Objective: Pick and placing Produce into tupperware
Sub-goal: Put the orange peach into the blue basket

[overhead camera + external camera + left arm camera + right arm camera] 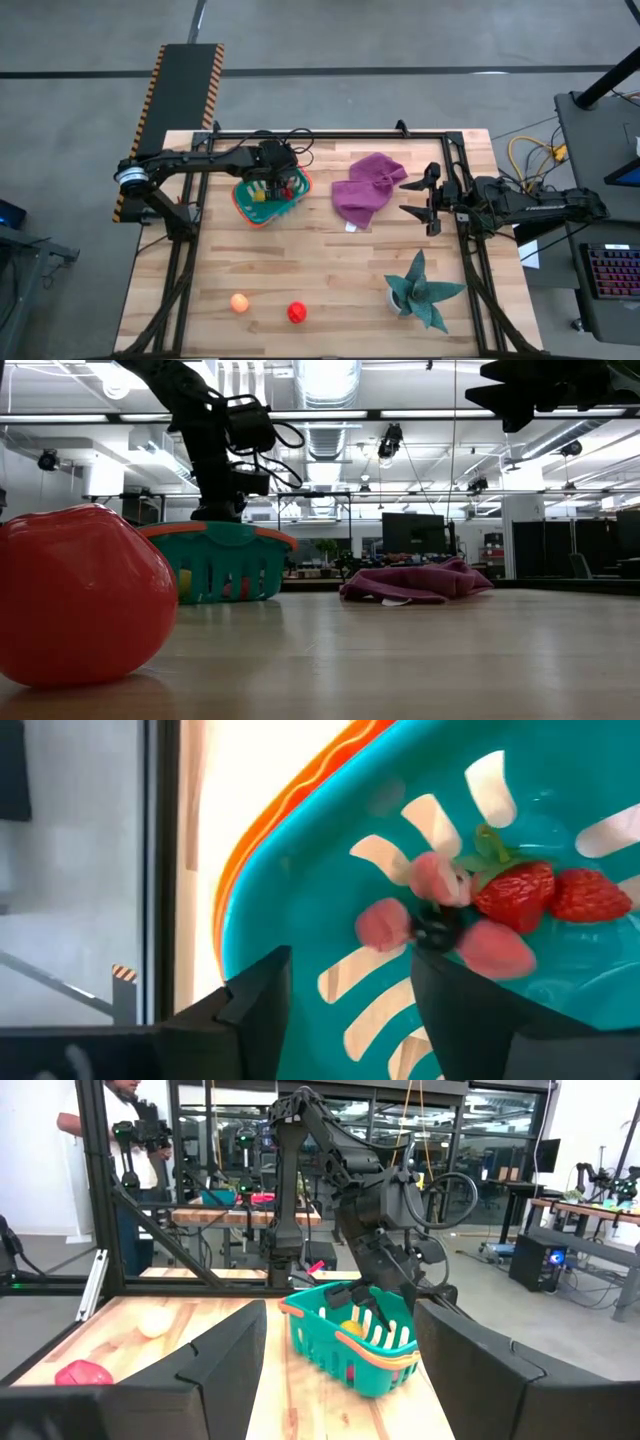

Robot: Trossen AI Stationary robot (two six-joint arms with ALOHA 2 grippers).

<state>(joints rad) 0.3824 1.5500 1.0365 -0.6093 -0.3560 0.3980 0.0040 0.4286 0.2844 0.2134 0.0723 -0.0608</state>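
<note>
The tupperware, a teal slotted basket with an orange rim (252, 212), stands at the table's far left. My left gripper (272, 180) hangs over its inside, slanting down, open (355, 1010), with only the slotted wall between its fingers. Just past the fingertips, inside the basket, lie pink bits with a dark bit (432, 915) and two red strawberries (545, 892). A yellow piece (259, 196) also lies inside. An orange ball (239, 302) and a red ball (297, 313) rest on the table near its front edge. My right gripper (420, 198) waits open at the right.
A crumpled purple cloth (368, 188) lies mid-table between basket and right gripper. A teal spiky plant (422, 290) stands at the near right. A black frame (330, 135) runs along the table's edges. A person (120, 1120) stands beyond the table.
</note>
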